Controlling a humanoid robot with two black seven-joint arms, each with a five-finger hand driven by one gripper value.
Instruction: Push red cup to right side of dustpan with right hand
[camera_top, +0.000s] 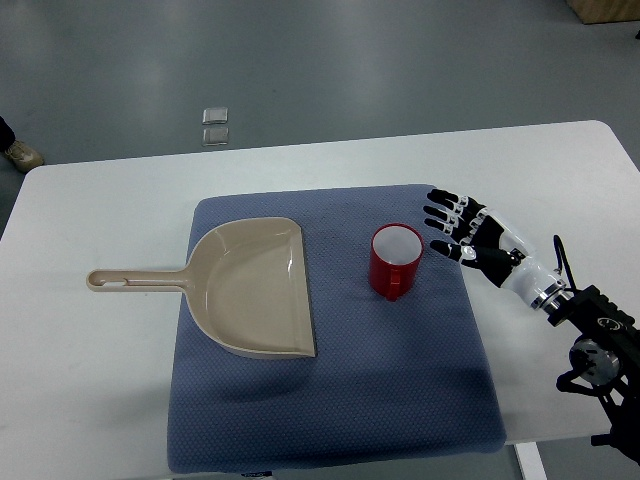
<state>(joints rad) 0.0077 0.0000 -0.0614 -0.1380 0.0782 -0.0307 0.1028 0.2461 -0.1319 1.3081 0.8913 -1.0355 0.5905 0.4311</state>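
A red cup (396, 261) with a white inside stands upright on the blue mat (330, 400), its handle toward the front. A beige dustpan (255, 288) lies on the mat to the cup's left, its handle reaching left onto the table. My right hand (462, 229) is just right of the cup, fingers spread and pointing toward it, holding nothing. A small gap separates the fingertips (436, 213) from the cup. The left arm is out of view.
The mat lies on a white table (90, 380). Two small clear squares (214, 124) lie on the grey floor behind the table. A person's shoe (20, 154) shows at the left edge.
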